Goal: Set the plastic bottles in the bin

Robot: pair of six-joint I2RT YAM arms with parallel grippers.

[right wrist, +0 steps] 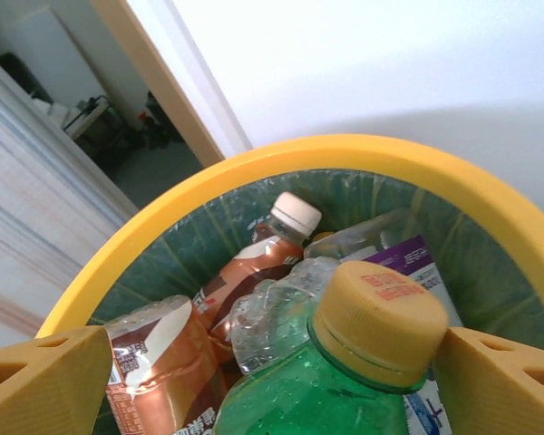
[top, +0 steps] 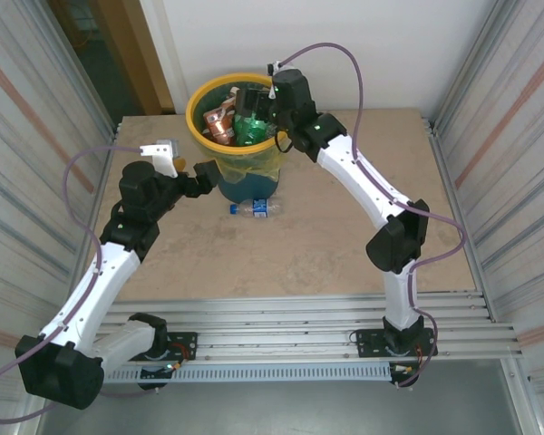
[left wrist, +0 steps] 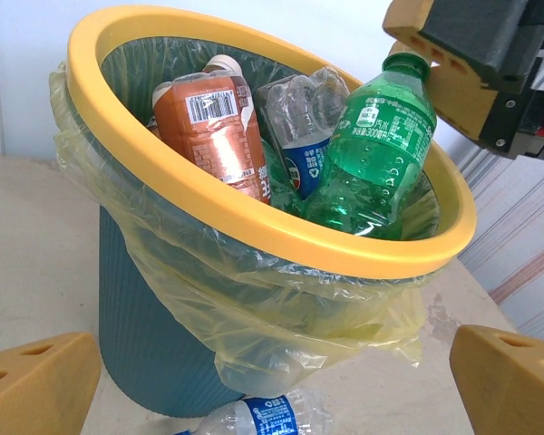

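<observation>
Starting big: got a beige table [top: 344, 245] under both arms. Next up, seeing the bin [left wrist: 254, 217] dead ahead of the left gripper [left wrist: 276, 362], just past its fingertips, and straight below the right gripper [right wrist: 272, 381]. Yellow rim, teal body, yellowish bag [left wrist: 281, 308] drooping over the side nearest the left gripper.

Calling the left gripper released: spread wide, clamping nothing, parked high beside the bin wall. Calling the right gripper released too: fingers [right wrist: 41, 385] parted wider than the cap [right wrist: 381, 313] sitting between them, with an obvious gap on one side. Can't tell about contact between the other finger and the cap edge.

On to bottles. Spotting a green bottle [left wrist: 372, 154] tilted upright inside the bin, leaning on the rim, top end right under the right gripper. Also seeing a brown bottle [left wrist: 213, 127] and a clear bottle [left wrist: 295, 145] with a blue label packed in beside it, a bit further from that gripper, plus more underneath, too jumbled to count.

Lastly, noticing one loose bottle [left wrist: 263, 419], clear with a blue label, lying on the table right by the bin's foot, well below and in front of the left gripper.
</observation>
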